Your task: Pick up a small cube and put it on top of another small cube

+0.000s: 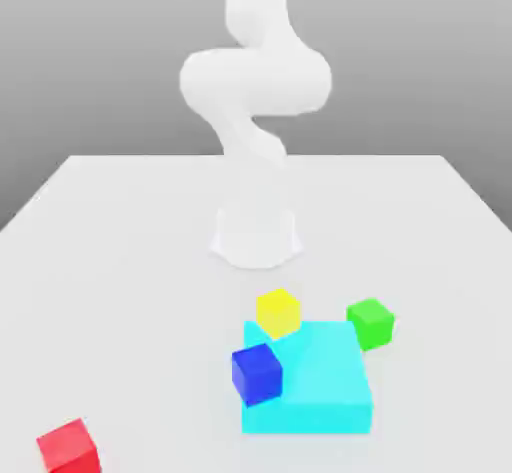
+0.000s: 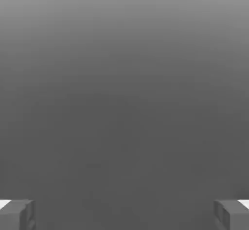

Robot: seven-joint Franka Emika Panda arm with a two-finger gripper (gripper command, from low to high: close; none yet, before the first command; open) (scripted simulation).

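Pincer (image 2: pixel 124 215) spread wide, nothing pinched. Red cube (image 1: pixel 70 449) outside its grip, well apart from it, on the table (image 1: pixel 150 291) at the exterior view's near left edge. Blue cube (image 1: pixel 257 374) also clear of the pincer, at the flat cyan block (image 1: pixel 320 371); can't tell if on it or beside it. Yellow (image 1: pixel 278 313) and green (image 1: pixel 370 324) cubes outside the grip too, near the block
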